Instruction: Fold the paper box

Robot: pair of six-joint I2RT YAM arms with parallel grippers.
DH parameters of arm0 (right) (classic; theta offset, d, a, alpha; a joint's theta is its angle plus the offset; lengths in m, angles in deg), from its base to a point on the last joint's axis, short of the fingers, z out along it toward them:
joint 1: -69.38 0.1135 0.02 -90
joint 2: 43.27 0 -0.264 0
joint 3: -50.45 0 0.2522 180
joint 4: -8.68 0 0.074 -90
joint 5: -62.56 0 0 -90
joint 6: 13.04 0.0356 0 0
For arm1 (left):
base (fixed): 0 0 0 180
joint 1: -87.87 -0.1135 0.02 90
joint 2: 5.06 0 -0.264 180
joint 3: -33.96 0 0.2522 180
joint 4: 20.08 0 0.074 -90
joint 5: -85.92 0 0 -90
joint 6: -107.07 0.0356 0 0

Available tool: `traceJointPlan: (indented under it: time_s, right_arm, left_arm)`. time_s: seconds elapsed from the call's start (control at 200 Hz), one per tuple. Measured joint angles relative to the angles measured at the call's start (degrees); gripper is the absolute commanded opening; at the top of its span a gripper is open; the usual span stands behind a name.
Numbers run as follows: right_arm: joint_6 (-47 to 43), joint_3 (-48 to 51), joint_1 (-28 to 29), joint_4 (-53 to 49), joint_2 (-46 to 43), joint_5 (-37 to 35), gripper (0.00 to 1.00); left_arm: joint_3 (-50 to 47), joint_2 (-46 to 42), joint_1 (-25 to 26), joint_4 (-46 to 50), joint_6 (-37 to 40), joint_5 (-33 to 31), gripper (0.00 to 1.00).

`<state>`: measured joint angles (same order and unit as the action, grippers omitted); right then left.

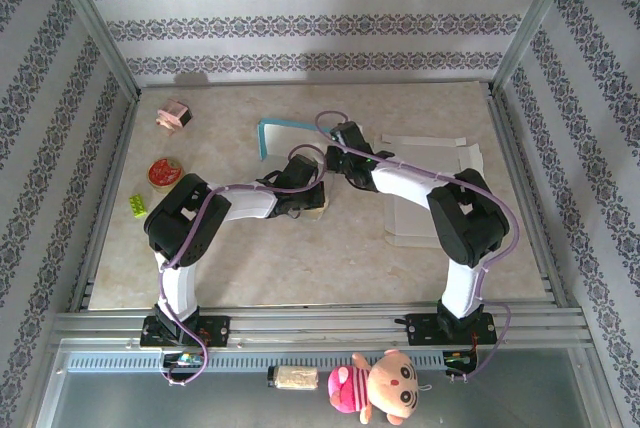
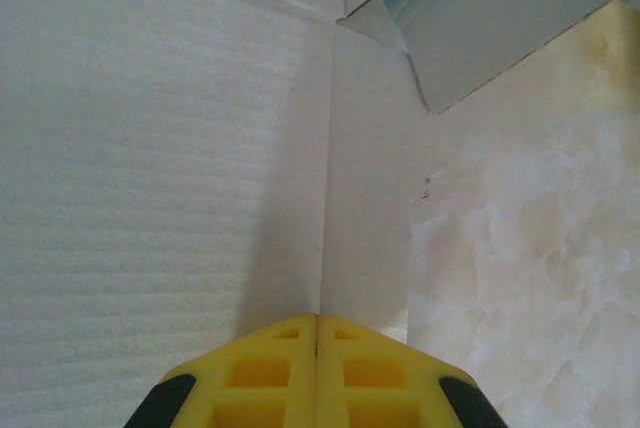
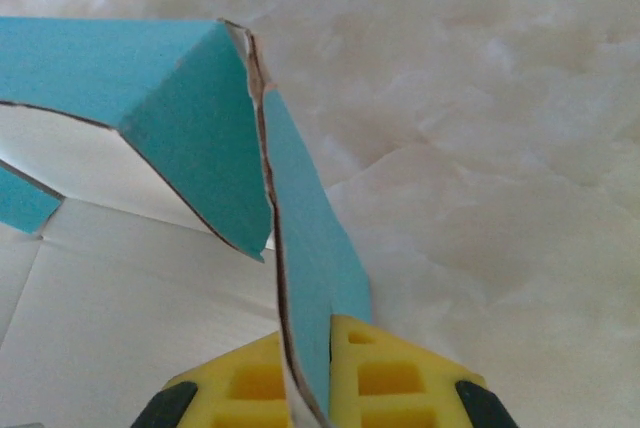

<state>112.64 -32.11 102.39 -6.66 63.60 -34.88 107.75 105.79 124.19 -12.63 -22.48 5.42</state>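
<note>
Marble-look table (image 1: 300,268) w/ paper box (image 1: 272,134) mid-far; right gripper (image 3: 305,348) clamped on teal flap (image 3: 305,248); left gripper (image 2: 317,333) shut over white panel (image 2: 150,148); hard pull prob tears frayed corner seam (image 3: 255,88).

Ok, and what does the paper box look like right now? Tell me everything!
The paper box is thin cardboard, teal on one side, white and finely ribbed on the other. It is only part folded: white panels lie flat on the table, one teal wall stands up with a frayed edge. The right gripper is shut on that wall. The left gripper, shut, has its tips at a crease in a white panel.
</note>
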Motion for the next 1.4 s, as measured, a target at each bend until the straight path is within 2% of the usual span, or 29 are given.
traceJointPlan:
  time_s: [0.28,0.36,0.475,0.59,0.81,0.954,1.099,1.274,1.399]
  right_arm:
    - [1.7,3.5,2.1,6.4,0.3,-4.6,0.05]
    - [1.7,5.4,2.9,9.4,0.3,-6.7,0.04]
    - [1.5,8.4,3.7,13.3,0.1,-9.1,0.04]
    - [1.2,9.5,3.8,14.1,0.1,-9.9,0.04]
    - [-0.3,9.7,3.9,14.3,0.1,-10.1,0.04]
    - [-1.1,9.7,3.9,14.3,0.1,-10.1,0.04]
    - [-2.7,9.7,4.2,14.2,-0.1,-10.2,0.03]
    - [-6.7,9.7,5.6,13.6,-0.7,-11.6,0.03]
    - [-9.7,9.7,6.6,13.1,-0.9,-12.8,0.03]
  left_arm:
    - [0.0,0.2,0.0,-0.9,-0.2,0.7,0.0]
    - [-0.2,0.0,0.0,-1.3,-0.3,0.8,0.05]
    - [-1.7,-1.8,-0.1,-1.8,-0.9,0.7,0.2]
    - [-3.7,-6.4,-0.4,-1.5,-1.2,-0.5,0.28]
    - [-9.1,-18.1,-1.5,-0.6,-2.7,-4.3,0.34]
    - [-10.0,-28.2,-3.1,4.1,-4.3,-8.8,0.47]
    - [-5.1,-35.0,-8.3,12.1,-4.9,-10.9,0.62]
    - [0.5,-36.2,-21.0,15.8,-6.1,-4.2,0.76]
    - [0.5,-34.8,-26.5,15.7,-7.3,1.2,0.85]
